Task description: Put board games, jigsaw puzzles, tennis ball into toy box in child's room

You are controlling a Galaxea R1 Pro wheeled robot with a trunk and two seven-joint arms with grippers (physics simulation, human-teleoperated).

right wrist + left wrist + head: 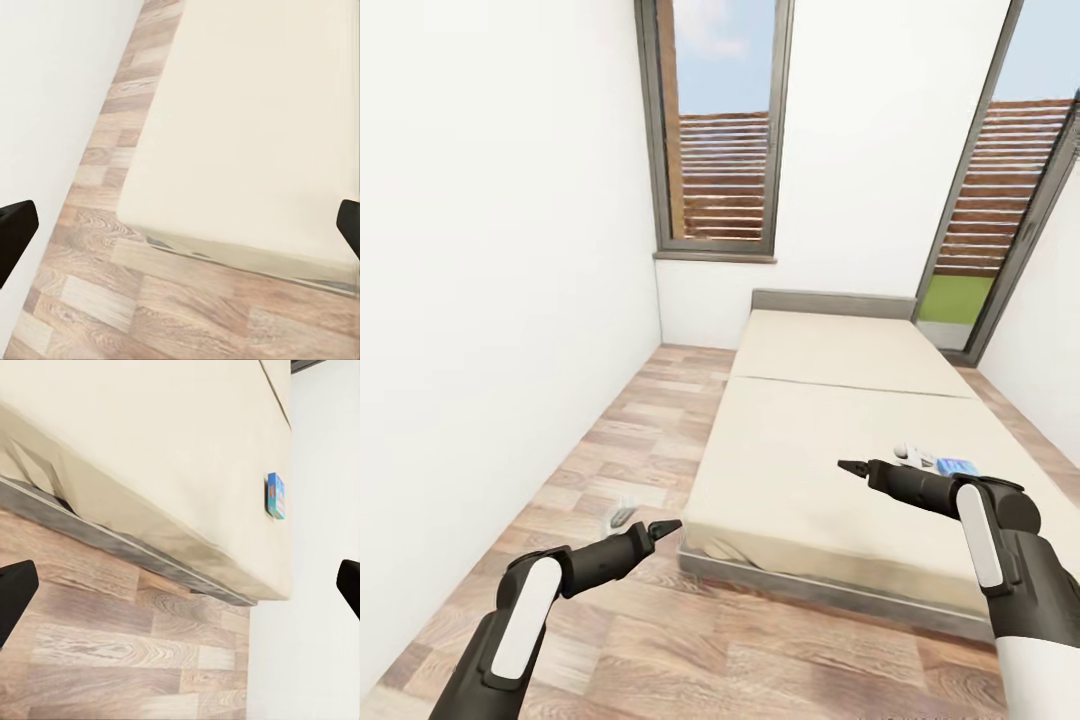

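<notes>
A blue board game box (pixel 957 466) lies on the beige bed (pixel 830 440) near its right side, just behind my right arm. The left wrist view shows the same blue box (pixel 276 495) on the mattress (pixel 172 450). My right gripper (pixel 852 467) hovers over the bed, just left of the box, its fingers (pixel 15 232) spread wide and empty. My left gripper (pixel 665 527) hangs over the floor by the bed's near left corner, fingers (pixel 13 594) also wide apart. The table, toy box, puzzles and ball are out of view.
A white wall (pixel 490 300) runs along the left, leaving a wooden floor strip (pixel 630 440) beside the bed. Tall windows (pixel 720 130) stand behind the headboard (pixel 832 302). A small grey part of my left arm shows near its gripper.
</notes>
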